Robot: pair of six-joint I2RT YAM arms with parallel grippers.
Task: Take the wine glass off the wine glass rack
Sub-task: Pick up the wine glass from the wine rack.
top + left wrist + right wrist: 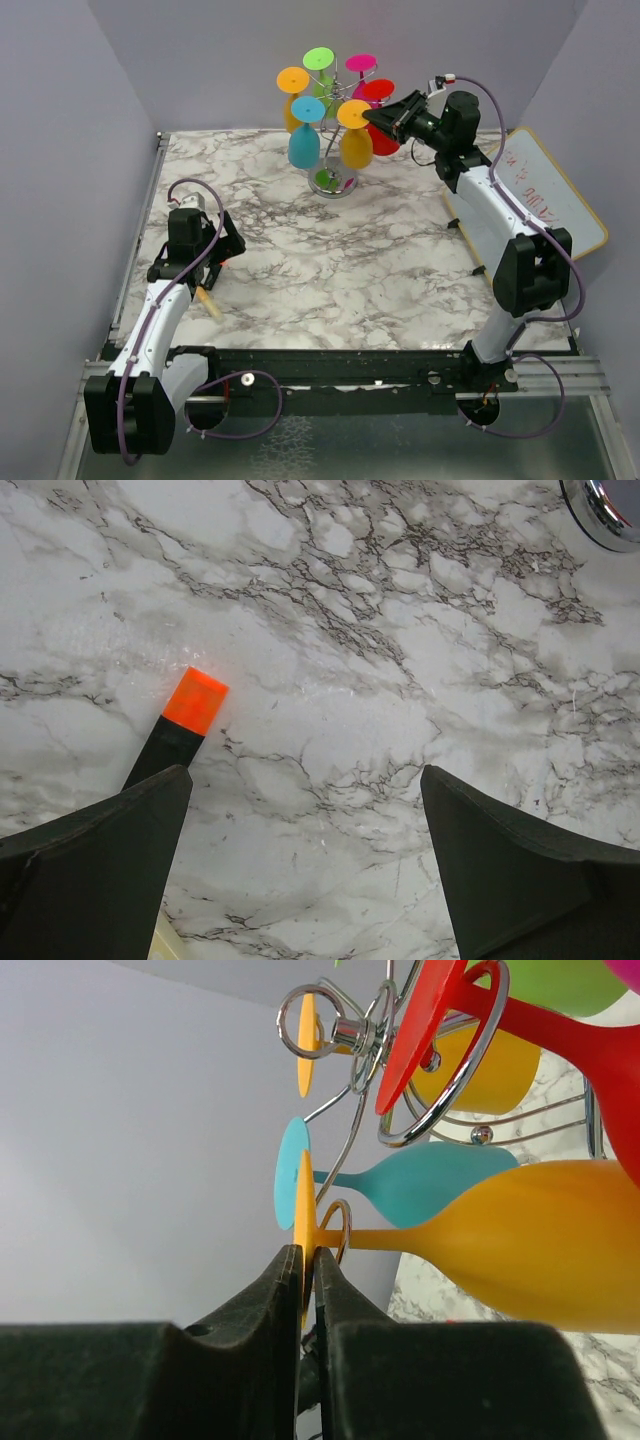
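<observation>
Right end effector point(303, 1255) of mine pinches the foot of the orange wine glass point(530, 1245) hanging at the wine glass rack's point(350, 1035) 4 o'clock, left end effector point(305, 772) spread.

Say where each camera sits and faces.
Top external: above, behind the bases, looking down on both arms, table, wine glass rack.
Left wrist: facing down at the table past the open left pincer.
Right wrist: facing sideways; right pincer pinches the orange wine glass by its foot.
Shared: top and right wrist show the rack.

Marble tabletop point(300, 260); whiteboard point(545, 195) with red writing at right edge; orange-tipped black stick point(195, 702) lying flat.
</observation>
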